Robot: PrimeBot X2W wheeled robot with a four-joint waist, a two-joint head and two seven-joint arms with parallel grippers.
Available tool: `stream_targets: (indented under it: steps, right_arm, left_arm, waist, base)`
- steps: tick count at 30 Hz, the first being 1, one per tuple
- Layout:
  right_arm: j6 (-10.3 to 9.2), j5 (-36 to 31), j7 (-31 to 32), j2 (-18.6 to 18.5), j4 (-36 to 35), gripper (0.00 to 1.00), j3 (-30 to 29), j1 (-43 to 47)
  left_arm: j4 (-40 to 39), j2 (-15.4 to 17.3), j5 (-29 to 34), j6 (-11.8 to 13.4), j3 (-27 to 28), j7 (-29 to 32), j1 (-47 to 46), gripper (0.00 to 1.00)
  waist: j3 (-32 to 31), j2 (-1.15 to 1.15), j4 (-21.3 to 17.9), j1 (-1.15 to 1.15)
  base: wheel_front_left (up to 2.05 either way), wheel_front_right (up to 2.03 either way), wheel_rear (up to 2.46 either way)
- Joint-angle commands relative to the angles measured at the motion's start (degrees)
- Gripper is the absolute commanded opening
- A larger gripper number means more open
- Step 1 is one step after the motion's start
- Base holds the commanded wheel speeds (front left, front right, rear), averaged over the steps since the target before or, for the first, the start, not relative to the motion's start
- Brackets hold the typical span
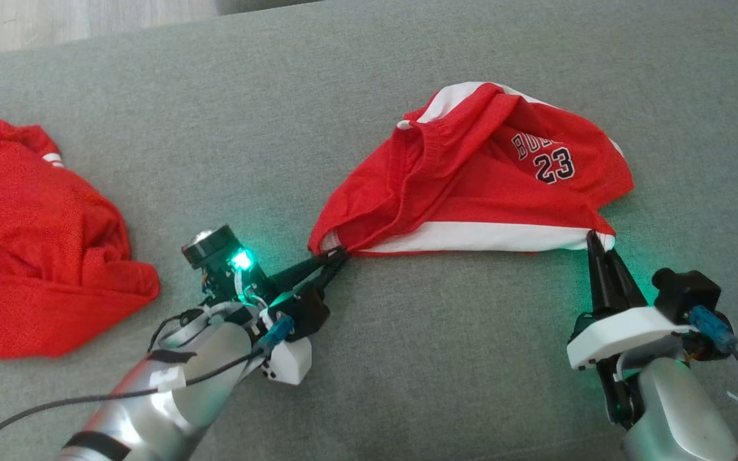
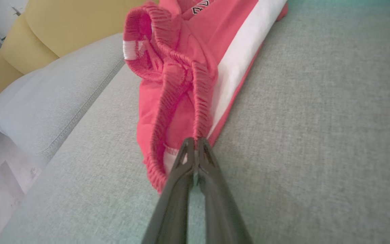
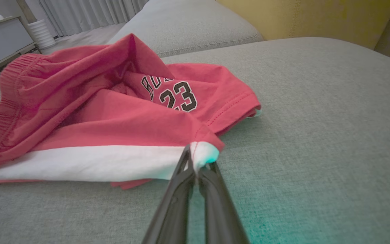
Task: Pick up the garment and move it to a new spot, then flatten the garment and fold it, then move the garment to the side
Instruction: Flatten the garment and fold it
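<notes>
Head view: the shorts (image 1: pixel 471 186) lie bunched on the sofa (image 1: pixel 407 358), well apart from another red garment (image 1: pixel 29 237); the left hand (image 1: pixel 337 256) pinches one corner, the right hand (image 1: pixel 594 240) the other. Left wrist view: it is closed on the waistband (image 2: pixel 168 112). Right wrist view: it clamps the white stripe (image 3: pixel 90 162). The lift should go best level, together and taut.
</notes>
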Motion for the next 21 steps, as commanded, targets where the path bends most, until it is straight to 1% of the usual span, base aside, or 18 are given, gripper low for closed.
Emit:
stream_targets:
  steps: [1, 7, 9, 11, 12, 19, 20, 21]
  right_arm:
    - [0.39, -0.1, -0.7, -0.2, -1.3, 0.00, 1.0, -2.0]
    - [0.39, -0.5, -0.8, -0.2, -1.1, 0.00, 0.8, -2.0]
    - [0.39, -0.5, -0.8, -0.2, -1.0, 0.00, 0.9, -1.9]
    - [0.39, -0.5, -0.8, -0.2, -1.1, 0.00, 1.1, -1.9]
    - [0.39, -0.5, -0.8, -0.2, -1.1, 0.00, 1.1, -1.9]
    - [0.39, -1.0, -0.8, -0.2, -2.7, 0.00, 1.9, -2.2]
    - [0.39, -1.0, -0.7, -0.2, -3.6, 0.00, 2.2, -2.2]
    - [0.39, -1.2, -0.6, -0.2, -4.2, 0.00, 2.5, -2.2]
  left_arm:
    - [-0.9, 1.0, -0.6, 0.7, 1.7, -0.2, -2.7, 0.00]
    - [-0.8, 0.9, -2.2, 1.8, 2.5, -0.2, -2.9, 0.00]
    - [-1.4, 0.8, -3.8, 1.9, 3.4, -0.2, -2.6, 0.00]
    - [-2.5, 0.5, -6.7, 1.6, 5.1, -0.2, -1.9, 0.00]
    - [-2.5, 0.5, -6.7, 1.6, 5.1, -0.2, -1.9, 0.00]
    - [-8.3, 1.1, -17.4, 0.4, 9.8, -0.2, 1.4, 0.00]
    - [-10.4, 1.4, -20.3, 0.3, 11.1, -0.2, 2.3, 0.00]
    - [-11.5, 1.6, -21.7, 0.2, 11.8, -0.2, 2.7, 0.00]
  waist:
    - [-0.2, 0.00, 0.2, 0.00]
    - [-0.7, 0.00, 0.8, 0.00]
    - [-1.1, 0.00, 1.0, 0.00]
    - [-1.5, 0.00, 1.1, 0.00]
    - [-1.5, 0.00, 1.1, 0.00]
    - [-3.6, 0.00, 1.9, 0.00]
    - [-4.5, 0.00, 2.3, 0.00]
    - [-5.0, 0.00, 2.4, 0.00]
  base:
    - [0.00, 0.00, 0.00]
    - [0.00, 0.00, 0.00]
    - [0.00, 0.00, 0.00]
    - [0.00, 0.00, 0.00]
    - [0.00, 0.00, 0.00]
    - [0.00, 0.00, 0.00]
    - [0.00, 0.00, 0.00]
    - [0.00, 0.00, 0.00]
